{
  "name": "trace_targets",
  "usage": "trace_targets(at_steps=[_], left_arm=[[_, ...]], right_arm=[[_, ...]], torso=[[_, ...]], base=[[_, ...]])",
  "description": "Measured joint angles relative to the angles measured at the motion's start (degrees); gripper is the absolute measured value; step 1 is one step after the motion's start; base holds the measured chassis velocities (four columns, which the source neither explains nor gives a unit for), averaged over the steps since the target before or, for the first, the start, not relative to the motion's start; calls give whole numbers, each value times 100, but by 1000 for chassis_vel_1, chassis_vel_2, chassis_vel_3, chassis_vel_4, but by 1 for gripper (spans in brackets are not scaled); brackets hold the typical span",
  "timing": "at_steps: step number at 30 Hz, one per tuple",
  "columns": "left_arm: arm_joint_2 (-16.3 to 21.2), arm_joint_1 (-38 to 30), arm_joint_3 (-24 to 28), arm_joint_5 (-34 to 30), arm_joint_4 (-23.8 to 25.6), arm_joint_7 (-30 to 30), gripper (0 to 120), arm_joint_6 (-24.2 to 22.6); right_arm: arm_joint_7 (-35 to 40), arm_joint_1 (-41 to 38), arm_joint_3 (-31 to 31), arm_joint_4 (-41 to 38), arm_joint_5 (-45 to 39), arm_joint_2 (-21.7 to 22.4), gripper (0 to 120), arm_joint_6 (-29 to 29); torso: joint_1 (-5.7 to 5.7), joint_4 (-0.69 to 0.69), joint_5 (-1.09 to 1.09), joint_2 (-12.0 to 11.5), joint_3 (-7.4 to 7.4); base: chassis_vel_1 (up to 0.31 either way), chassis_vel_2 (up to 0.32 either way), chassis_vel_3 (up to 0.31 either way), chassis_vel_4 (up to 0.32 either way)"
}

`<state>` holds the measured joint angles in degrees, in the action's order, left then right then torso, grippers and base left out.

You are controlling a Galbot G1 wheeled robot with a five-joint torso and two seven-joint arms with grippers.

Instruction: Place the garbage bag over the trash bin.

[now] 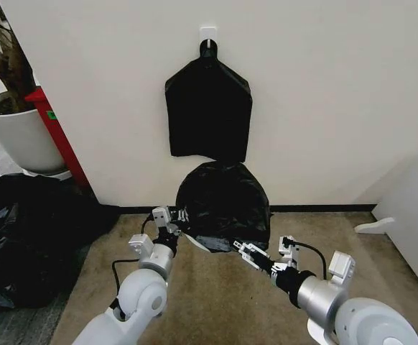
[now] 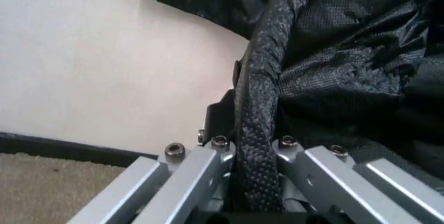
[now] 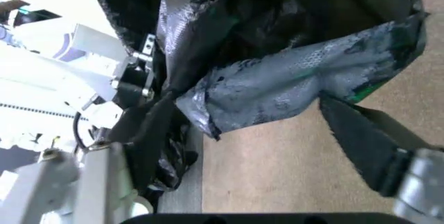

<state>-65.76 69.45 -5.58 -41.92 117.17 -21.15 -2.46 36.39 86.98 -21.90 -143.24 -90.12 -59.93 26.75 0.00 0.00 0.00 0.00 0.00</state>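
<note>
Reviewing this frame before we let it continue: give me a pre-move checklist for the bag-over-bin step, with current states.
1. Left gripper clamped on the garbage bag edge: ok, a rolled hem sits between its fingers.
2. Right gripper holding the bag: not yet; its fingers are spread beside the film, and no pinch shows.
3. Bag mouth opened between the two grippers: not yet, only the left gripper holds the film.
4. Trash bin under the bag: cannot tell, the bag hides whatever it drapes over.
5. Bag clear of the black bundle hanging on the wall hook: not confirmed, no clear gap in the head view.
</note>
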Motion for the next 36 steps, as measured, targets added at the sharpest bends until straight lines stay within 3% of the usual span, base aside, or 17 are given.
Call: trace_targets(at_steps=[8, 20, 26, 29, 33, 36], left_arm=[[19, 17, -2, 71, 26, 34, 2, 4], [27, 37, -2, 94, 94, 78, 2, 9], [80, -109, -28, -68, -43, 147, 2, 6], [89, -153, -28, -126, -60, 151, 2, -10], [148, -496, 0, -612, -169, 84, 2, -175], [159, -720, 20, -846, -220, 42, 2, -270]], right_arm=[[21, -3, 32, 0, 48, 51, 50, 85], [-54, -23, -82, 0, 74, 98, 1, 99], [-962, -71, -244, 0, 438, 403, 0, 132], [-1052, -103, -251, 0, 454, 440, 0, 134], [-2188, -75, -271, 230, 673, 721, 0, 259], [-2491, -116, -176, 398, 778, 785, 0, 338]], torso=[[0, 0, 0, 0, 0], [0, 0, 1, 0, 0], [0, 0, 0, 0, 0], [0, 0, 0, 0, 0], [0, 0, 0, 0, 0], [0, 0, 0, 0, 0]], base=[[0, 0, 0, 0], [0, 0, 0, 0], [0, 0, 0, 0], [0, 0, 0, 0], [0, 0, 0, 0], [0, 0, 0, 0]])
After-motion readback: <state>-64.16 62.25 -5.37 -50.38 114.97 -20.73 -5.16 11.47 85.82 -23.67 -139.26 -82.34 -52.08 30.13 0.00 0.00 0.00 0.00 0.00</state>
